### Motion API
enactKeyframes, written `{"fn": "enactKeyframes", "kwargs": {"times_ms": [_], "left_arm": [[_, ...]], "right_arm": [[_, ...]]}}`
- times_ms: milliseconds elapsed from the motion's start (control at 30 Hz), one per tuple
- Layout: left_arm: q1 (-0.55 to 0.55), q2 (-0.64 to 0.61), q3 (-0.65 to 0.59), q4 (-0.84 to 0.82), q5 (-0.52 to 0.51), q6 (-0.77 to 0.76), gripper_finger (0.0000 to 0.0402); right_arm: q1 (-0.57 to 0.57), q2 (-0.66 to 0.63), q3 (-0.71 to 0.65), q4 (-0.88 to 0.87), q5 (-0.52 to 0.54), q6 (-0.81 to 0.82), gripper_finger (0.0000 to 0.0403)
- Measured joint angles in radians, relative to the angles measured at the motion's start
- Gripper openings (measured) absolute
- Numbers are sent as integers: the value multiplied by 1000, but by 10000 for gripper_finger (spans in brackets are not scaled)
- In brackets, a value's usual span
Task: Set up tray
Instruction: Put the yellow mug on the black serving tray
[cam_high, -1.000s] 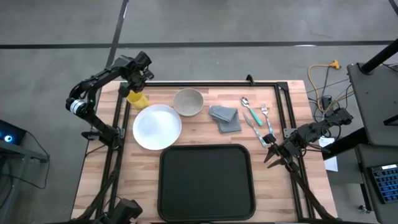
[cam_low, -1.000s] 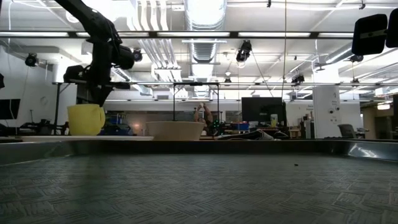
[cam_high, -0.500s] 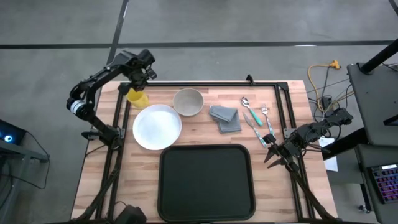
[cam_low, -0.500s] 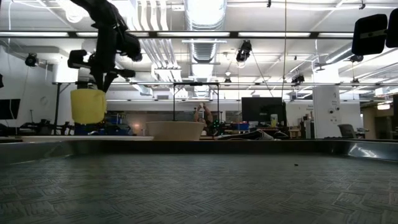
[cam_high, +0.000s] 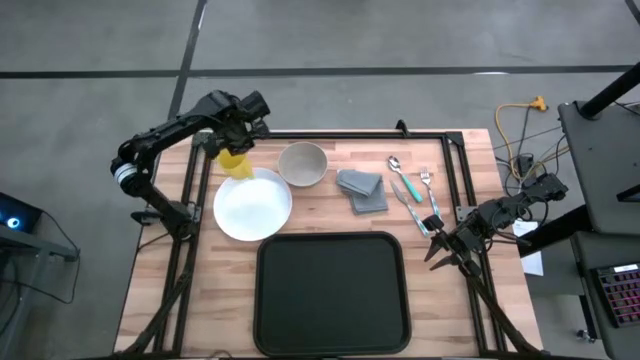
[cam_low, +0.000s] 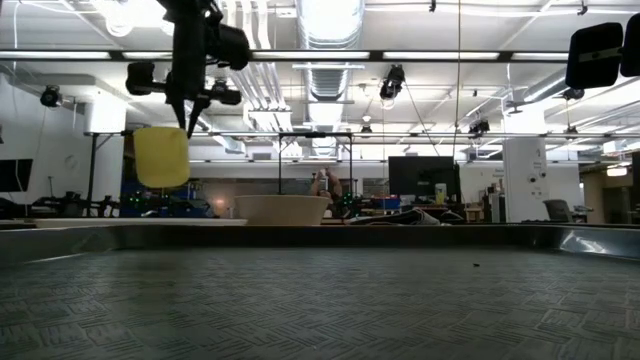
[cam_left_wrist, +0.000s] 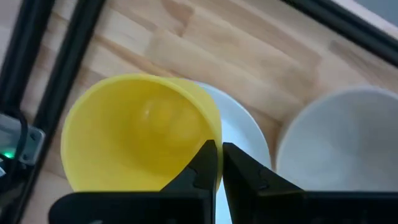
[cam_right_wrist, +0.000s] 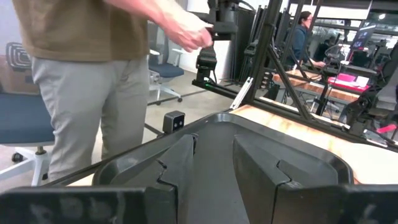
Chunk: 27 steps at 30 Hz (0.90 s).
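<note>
The right gripper (cam_high: 437, 243) is seen beside the tray (cam_high: 333, 295), jaws parted, empty; the cup (cam_high: 234, 163), clamped by the left gripper (cam_high: 240, 148), has been lifted toward the plate (cam_high: 253, 203).

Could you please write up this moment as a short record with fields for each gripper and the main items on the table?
left gripper: shut on the rim of the yellow cup, holding it in the air above the table's far left, at the edge of the white plate
right gripper: open, holding nothing, waiting at the table's right edge
tray: black, nothing on it, near middle of the table
bowl: beside the plate, on the wood
napkin: grey, folded, right of the bowl
cutlery: spoon, fork and a teal-handled piece, right of the napkin
</note>
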<state>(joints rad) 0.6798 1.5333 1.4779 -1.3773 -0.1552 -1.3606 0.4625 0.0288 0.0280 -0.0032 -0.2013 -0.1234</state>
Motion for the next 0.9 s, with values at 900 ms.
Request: {"fn": "enactKeyframes", "kwargs": {"times_ms": [900], "left_arm": [[-406, 4, 7, -4, -36, -256, 0]], "right_arm": [[0, 0, 0, 0, 0, 0, 100]]}}
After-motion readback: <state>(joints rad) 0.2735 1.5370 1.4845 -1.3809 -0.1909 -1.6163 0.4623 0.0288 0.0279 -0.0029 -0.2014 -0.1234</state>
